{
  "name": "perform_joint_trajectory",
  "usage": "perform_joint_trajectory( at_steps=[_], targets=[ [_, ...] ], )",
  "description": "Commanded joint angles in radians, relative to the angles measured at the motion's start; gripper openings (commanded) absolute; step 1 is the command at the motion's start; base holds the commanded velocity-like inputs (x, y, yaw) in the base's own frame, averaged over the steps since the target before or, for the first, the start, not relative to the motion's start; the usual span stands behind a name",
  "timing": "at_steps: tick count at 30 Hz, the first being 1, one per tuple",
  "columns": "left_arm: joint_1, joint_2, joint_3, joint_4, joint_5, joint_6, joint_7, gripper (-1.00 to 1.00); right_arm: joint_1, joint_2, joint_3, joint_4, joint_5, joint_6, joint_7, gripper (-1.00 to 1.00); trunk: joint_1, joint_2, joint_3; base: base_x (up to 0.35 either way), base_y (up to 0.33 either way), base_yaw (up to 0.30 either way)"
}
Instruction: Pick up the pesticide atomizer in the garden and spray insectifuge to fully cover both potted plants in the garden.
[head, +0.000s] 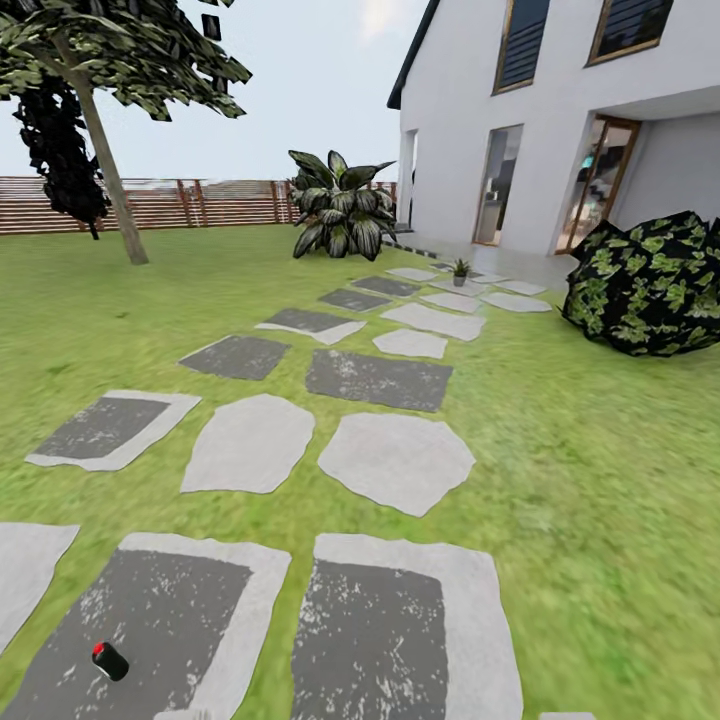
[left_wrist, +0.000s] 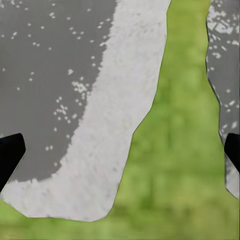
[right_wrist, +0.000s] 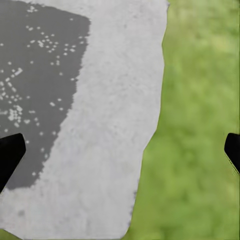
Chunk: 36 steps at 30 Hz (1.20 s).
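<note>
— What worries you from here?

— Start at the hands. The left gripper (left_wrist: 120, 150) hangs over the pale rim of a stepping stone (left_wrist: 100, 150) and a strip of lawn (left_wrist: 185, 150). Its fingers (left_wrist: 10, 152) stand wide apart with nothing between them and touch nothing. The right gripper (right_wrist: 120, 150) is the same: spread wide, empty, over a stone edge (right_wrist: 110, 150) and grass. So nothing has been picked up yet.

— And the atomizer?

— I can't tell for sure where it is. That's the first risk. There is a small dark cylinder with a red top (head: 109, 661) on the near left stone, and it is most likely the bottle. It has no white band and no trigger head, but I'd say it's the thing to grab.

— The plants?

— Well apart from the robot. At the far end of the path, beside the house (head: 560, 120), stands a broad-leaved rosette, which I take for a potted plant (head: 340, 210). A small pot (head: 460, 270) sits on the stones near the door. I can't tell if that one counts.

— So the second risk?

— Rolling up there with empty hands, or spraying the dark shrub (head: 650, 285) on the right by mistake.
</note>
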Motion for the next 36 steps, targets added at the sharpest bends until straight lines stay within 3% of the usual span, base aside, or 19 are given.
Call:
perform_joint_trajectory(
  at_steps=[1, 36],
  targets=[
    [-0.001, 0.000, 0.002, 0.001, 0.003, -0.003, -0.001, 1.00, 0.000, 0.001, -0.002, 0.001, 0.001, -0.003, 0.001, 1.00, 0.000, 0.000, -0.001, 0.339, 0.000, 0.000],
    [-0.001, 0.000, 0.002, 0.001, 0.003, -0.003, -0.001, 1.00, 0.000, 0.000, -0.002, 0.001, 0.001, -0.004, 0.001, 1.00, 0.000, 0.000, -0.001, 0.340, 0.000, 0.000]
  ],
)
